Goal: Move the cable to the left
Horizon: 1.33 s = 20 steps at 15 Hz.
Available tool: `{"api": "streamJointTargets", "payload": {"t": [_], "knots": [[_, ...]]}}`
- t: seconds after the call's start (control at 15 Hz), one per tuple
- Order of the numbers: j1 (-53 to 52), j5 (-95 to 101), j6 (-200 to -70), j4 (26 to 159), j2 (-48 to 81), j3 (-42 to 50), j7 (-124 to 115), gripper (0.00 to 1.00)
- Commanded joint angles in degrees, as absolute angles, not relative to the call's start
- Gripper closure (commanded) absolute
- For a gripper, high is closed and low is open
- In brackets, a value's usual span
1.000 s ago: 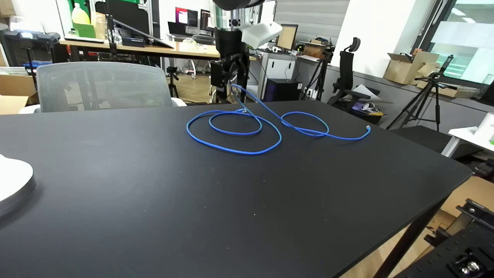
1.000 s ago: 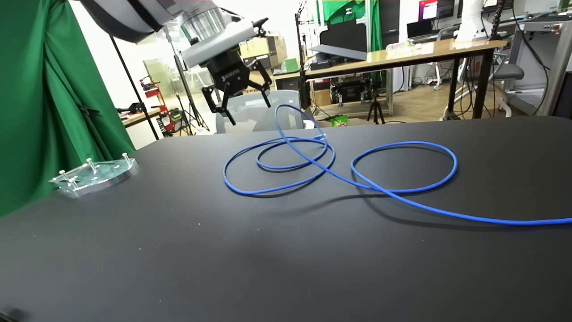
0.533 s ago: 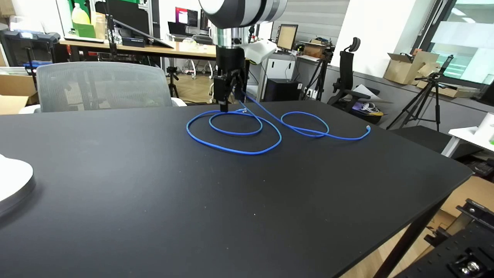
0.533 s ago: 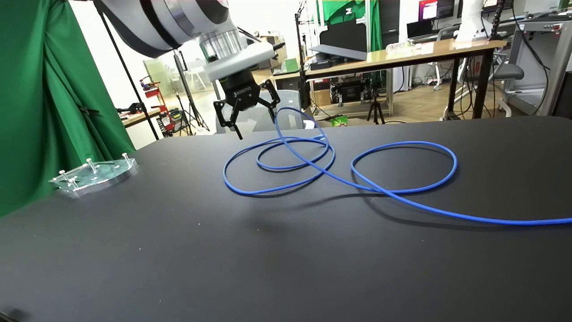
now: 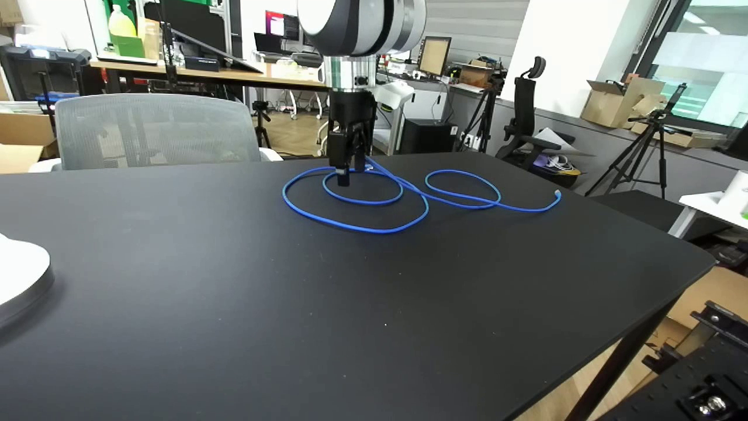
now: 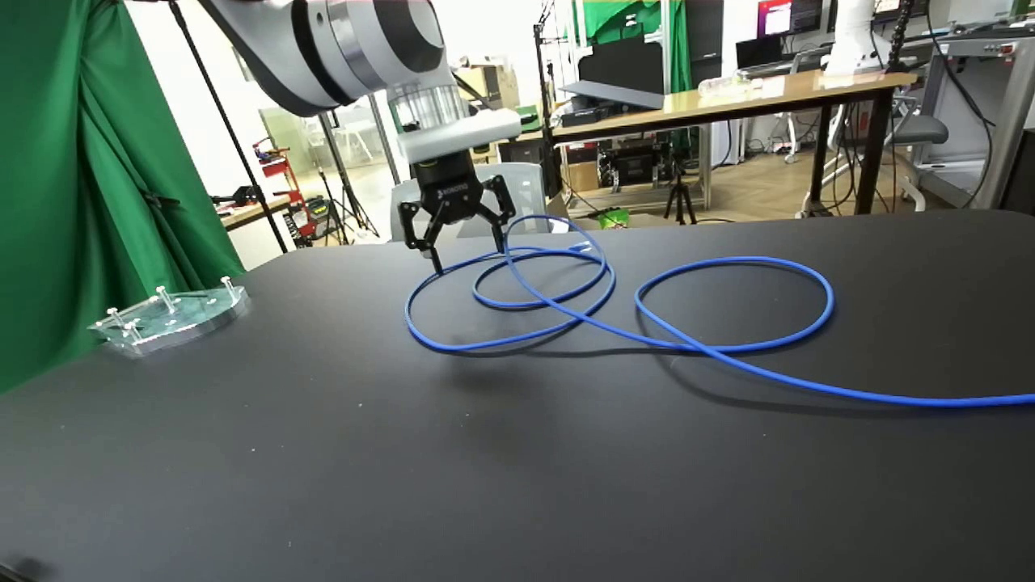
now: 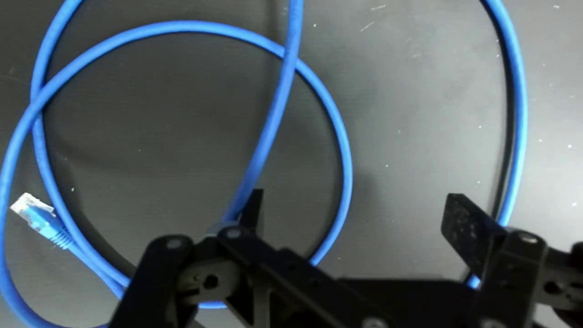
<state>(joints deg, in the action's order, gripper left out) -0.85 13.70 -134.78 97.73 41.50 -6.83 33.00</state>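
Observation:
The bright blue cable lies in several large loops on the table in both exterior views (image 5: 383, 232) (image 6: 703, 348), with one strand arching above it. My gripper is open and low over the left loops in both exterior views (image 5: 350, 174) (image 6: 470, 259). In the wrist view the jaws (image 7: 355, 205) are wide apart with nothing gripped. A cable (image 7: 347, 171) strand lies on the table between them. The raised strand meets the left finger on its outer side. Another strand passes beside the right finger. A clear plug (image 7: 32, 207) shows at left. Whether the fingertips touch the table is unclear.
The black table (image 5: 234, 292) ends at a right edge. A white rounded object (image 5: 20, 275) stands at its left side. A clear plate with upright bolts (image 6: 174, 315) lies near the green curtain (image 6: 65, 202). A grey mesh chair (image 5: 158, 131) stands behind the table.
My gripper has moved down to the cable loops, and slightly right in an exterior view, staying open. The raised cable arch has sunk lower, and nearby loops have shifted slightly.

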Motion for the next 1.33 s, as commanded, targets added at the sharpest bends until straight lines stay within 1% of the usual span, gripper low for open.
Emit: {"api": "streamJointTargets", "payload": {"t": [0.0, 0.67, 0.73, 0.8, 0.87, 1.0, 1.27], "knots": [[-0.68, 13.38, -131.01, 93.47, 44.11, -7.45, 35.1, 0.0], [-0.63, 13.38, -130.19, 92.1, 47.44, -7.06, 35.44, 0.0], [-0.64, 13.39, -130.82, 92.17, 47.48, -6.93, 35.04, 0.25], [-0.62, 13.41, -131.16, 92.19, 47.48, -6.87, 34.94, 0.27], [-0.62, 13.46, -131.69, 92.31, 47.4, -6.76, 34.68, 0.33], [-0.53, 13.44, -132.07, 92.33, 47.36, -6.72, 34.67, 0.49], [-0.48, 13.59, -132.41, 92.33, 47.57, -6.42, 34.46, 0.75]]}}
